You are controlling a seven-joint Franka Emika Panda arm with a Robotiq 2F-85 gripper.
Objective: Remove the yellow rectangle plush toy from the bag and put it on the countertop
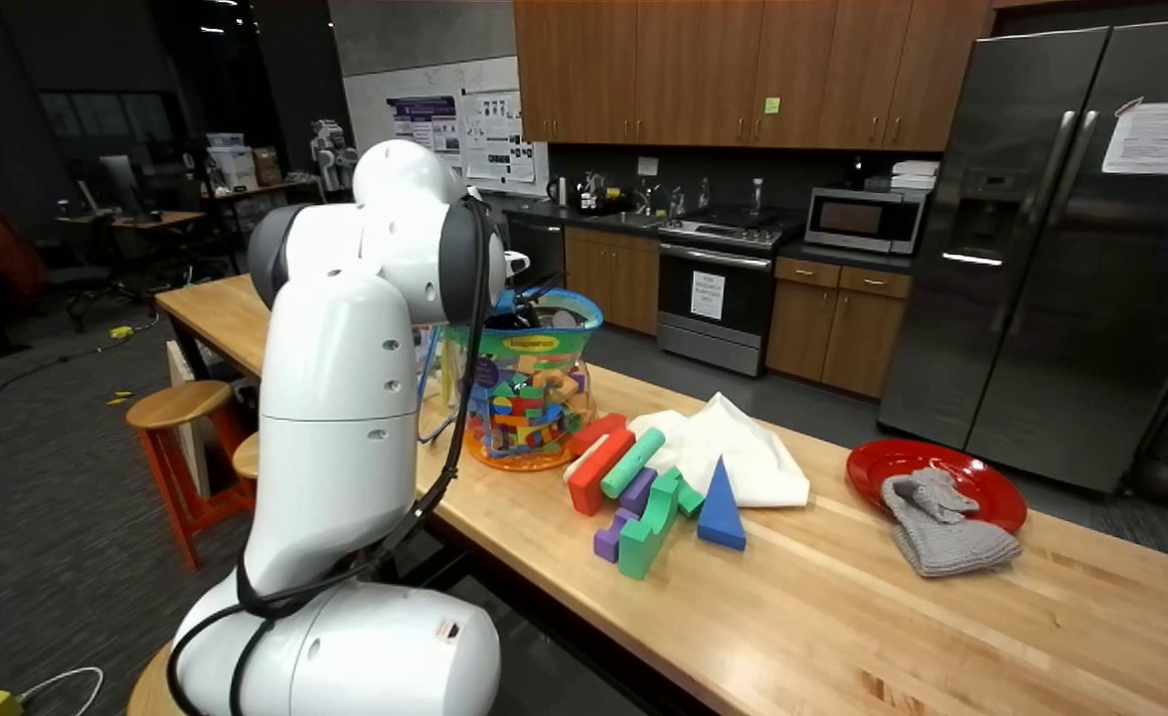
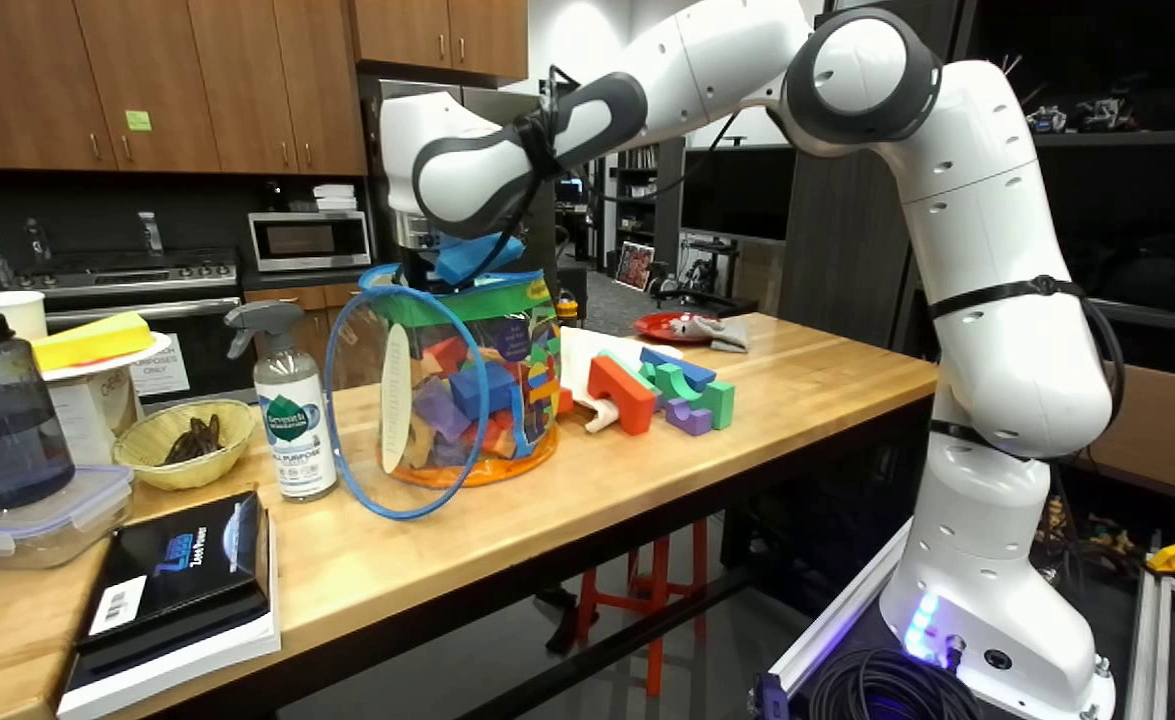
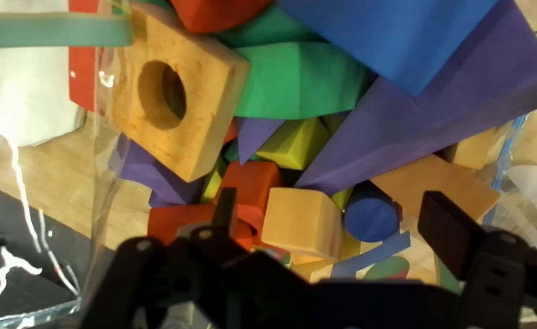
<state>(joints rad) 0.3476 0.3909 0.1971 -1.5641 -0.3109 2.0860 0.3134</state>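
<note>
Arm (image 2: 982, 185) bent high at elbow, extended over countertop (image 2: 807, 370); gripper (image 3: 330, 205) points down at mouth of bag (image 2: 522, 303), jaws wide apart, grasping nothing.

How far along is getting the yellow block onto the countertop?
Done: the bag is open, the claw at its mouth. In hand: lining up, apparently; the claw is spread and holds nothing. Left: a yellow block, likely the target, lies inside; gripping it, lifting it out and setting it on the countertop remain.
</note>
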